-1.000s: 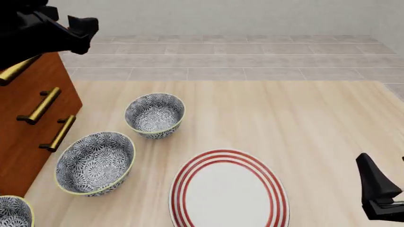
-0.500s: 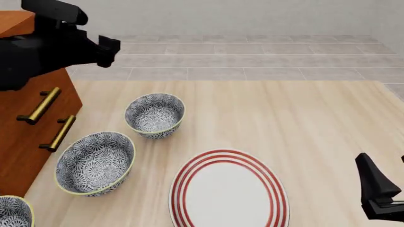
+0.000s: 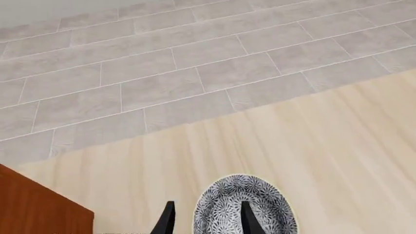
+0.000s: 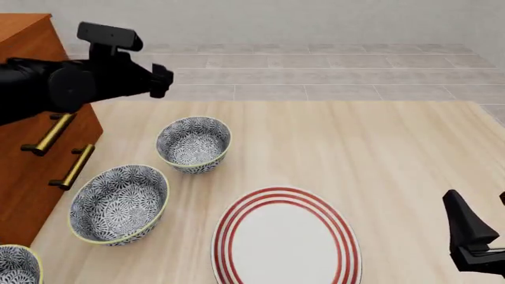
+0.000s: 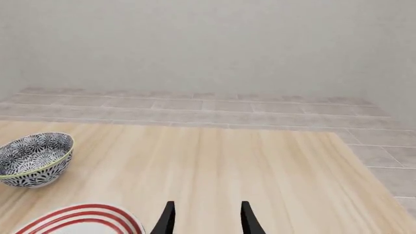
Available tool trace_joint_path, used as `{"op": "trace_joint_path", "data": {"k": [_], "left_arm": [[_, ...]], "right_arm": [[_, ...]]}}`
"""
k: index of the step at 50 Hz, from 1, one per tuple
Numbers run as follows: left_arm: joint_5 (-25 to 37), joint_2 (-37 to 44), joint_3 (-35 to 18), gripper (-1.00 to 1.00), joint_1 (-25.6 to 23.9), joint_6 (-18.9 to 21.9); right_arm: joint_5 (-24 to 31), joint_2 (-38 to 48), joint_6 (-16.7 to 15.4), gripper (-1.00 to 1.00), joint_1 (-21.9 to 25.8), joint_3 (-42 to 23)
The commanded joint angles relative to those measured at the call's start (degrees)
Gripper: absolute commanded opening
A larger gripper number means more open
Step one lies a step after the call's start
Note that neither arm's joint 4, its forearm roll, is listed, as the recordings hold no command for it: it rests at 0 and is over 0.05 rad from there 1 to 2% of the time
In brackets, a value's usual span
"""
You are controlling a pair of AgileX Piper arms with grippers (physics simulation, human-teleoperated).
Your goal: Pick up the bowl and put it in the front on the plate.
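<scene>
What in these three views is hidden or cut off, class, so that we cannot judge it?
- Third bowl: front view, cut by the bottom-left corner.
- Plate: near rim cut by the front view's bottom edge.
- Far bowl: left wrist view, partly behind the left gripper fingers and cut by the frame edge.
- Right gripper: only the fingertips show.

The pale wooden table (image 4: 379, 148) carries three floral bowls along its left edge, nearest (image 4: 18, 266), middle (image 4: 118, 204) and farthest (image 4: 193, 144), beside a cabinet (image 4: 39, 148), and a red-ringed plate (image 4: 285, 236) at its near edge.
</scene>
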Motion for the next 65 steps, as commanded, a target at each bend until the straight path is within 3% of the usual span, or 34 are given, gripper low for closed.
{"op": "trace_joint_path", "data": {"k": [1, 16, 18, 30, 41, 55, 57, 65], "left_arm": [[-1.27, 2.71, -0.09, 1.0, 2.47, 1.91], [-3.79, 6.38, 0.64, 1.0, 4.2, 3.07], [-4.28, 6.86, 0.74, 1.0, 5.05, 4.91], [-5.51, 10.0, 1.37, 1.0, 4.55, 4.53], [-5.05, 12.06, 1.6, 1.0, 4.14, 8.79], [-7.19, 15.75, 2.19, 1.0, 2.92, 7.44], [-7.86, 16.23, 2.41, 1.0, 3.86, 9.22], [-8.19, 17.24, 2.01, 1.0, 3.82, 8.95]], "right_arm": [[-0.01, 0.15, 0.08, 1.0, 0.02, 0.0], [-0.15, 0.31, 0.11, 1.0, 0.03, 0.0], [-0.29, 0.53, 0.09, 1.0, 0.05, -0.04], [-0.29, 0.58, 0.14, 1.0, 0.1, -0.04], [-1.08, 1.62, 0.17, 1.0, 0.22, -0.03], [-1.24, 1.87, 0.26, 1.0, 0.18, -0.03], [-1.75, 2.56, 0.03, 1.0, 0.12, -0.03], [-0.6, 1.1, 0.18, 1.0, 0.1, -0.04]]}}
